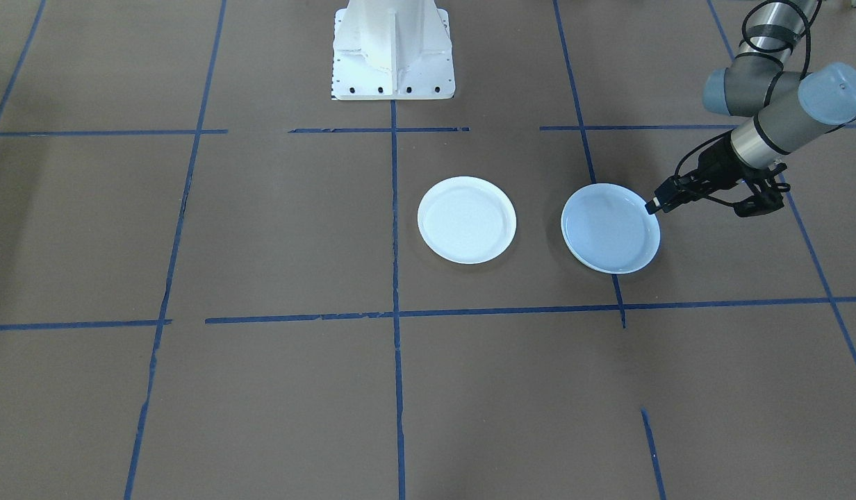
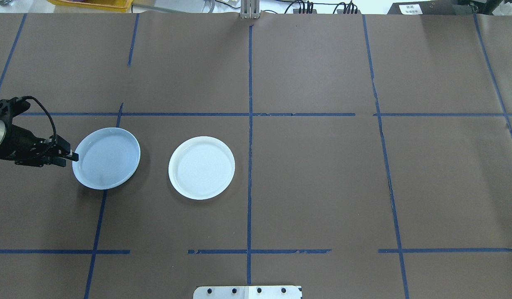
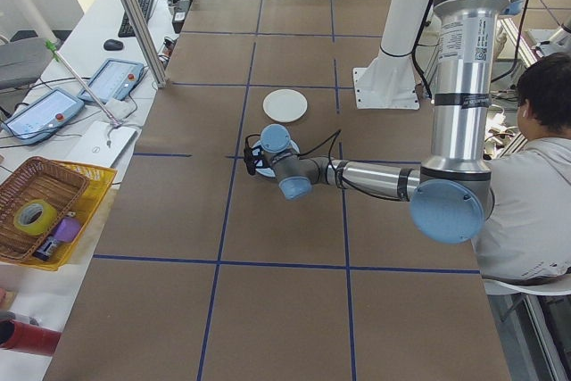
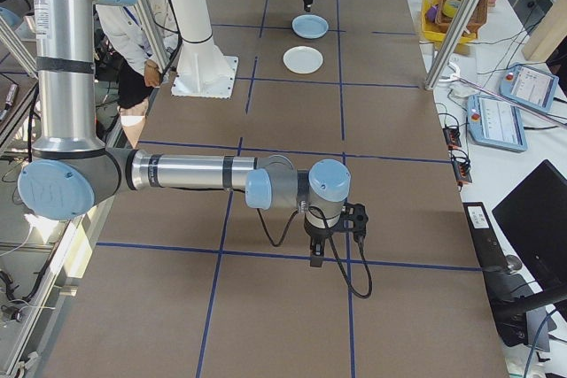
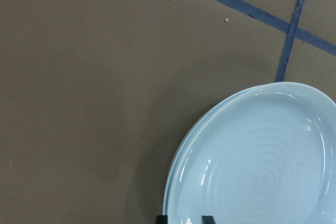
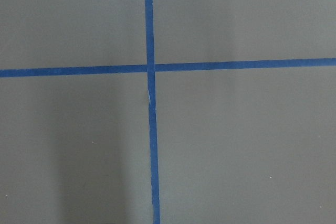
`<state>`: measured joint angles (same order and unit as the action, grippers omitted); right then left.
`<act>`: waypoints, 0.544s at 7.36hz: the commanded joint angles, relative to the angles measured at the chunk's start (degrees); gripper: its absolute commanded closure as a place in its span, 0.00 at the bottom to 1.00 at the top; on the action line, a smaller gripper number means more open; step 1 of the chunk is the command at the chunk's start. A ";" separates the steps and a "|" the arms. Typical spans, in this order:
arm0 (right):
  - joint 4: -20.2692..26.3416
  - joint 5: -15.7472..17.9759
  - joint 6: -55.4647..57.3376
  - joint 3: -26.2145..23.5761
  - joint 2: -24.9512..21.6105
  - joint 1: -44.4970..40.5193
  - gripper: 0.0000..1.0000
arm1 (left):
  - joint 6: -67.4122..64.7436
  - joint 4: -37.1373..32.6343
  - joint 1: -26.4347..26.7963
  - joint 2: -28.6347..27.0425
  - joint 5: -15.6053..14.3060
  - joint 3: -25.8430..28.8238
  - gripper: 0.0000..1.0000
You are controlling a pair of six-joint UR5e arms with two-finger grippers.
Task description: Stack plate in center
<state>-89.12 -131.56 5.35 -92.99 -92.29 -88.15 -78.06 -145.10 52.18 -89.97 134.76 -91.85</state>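
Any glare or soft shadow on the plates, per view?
Left wrist view: small specular glints on the ringed pale blue plate, dark shadow along its left rim. Overhead view: white round plate evenly lit, no blown highlights. Right wrist view: faint shadow band lower left.

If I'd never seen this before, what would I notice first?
Two round plates on a brown table crossed by blue tape lines: a white plate near the middle and a pale blue plate toward the robot's left. The left end effector sits right at the blue plate's outer rim. Far away, the right end effector hangs over a tape crossing, near no plate.
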 commanded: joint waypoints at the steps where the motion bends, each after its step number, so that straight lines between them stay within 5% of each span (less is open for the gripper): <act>1: 0.00 -0.01 0.01 0.00 0.00 0.00 0.00 | -4.53 0.43 -0.06 -0.98 4.26 -6.29 0.00; 2: 0.00 -0.01 0.01 0.00 0.00 0.00 0.00 | -8.21 0.43 -0.49 -3.52 3.94 -7.02 0.00; 3: 0.00 -0.01 -0.07 0.00 0.00 0.00 0.00 | -13.38 0.43 -4.15 -6.76 -0.15 -6.85 0.00; 4: 0.00 -0.01 0.01 0.00 0.00 0.00 0.00 | -18.39 0.43 -9.93 -9.84 -8.37 -6.15 0.00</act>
<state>-89.12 -131.57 5.32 -92.99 -92.28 -88.15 -90.43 -144.68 47.82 -96.11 133.80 -98.32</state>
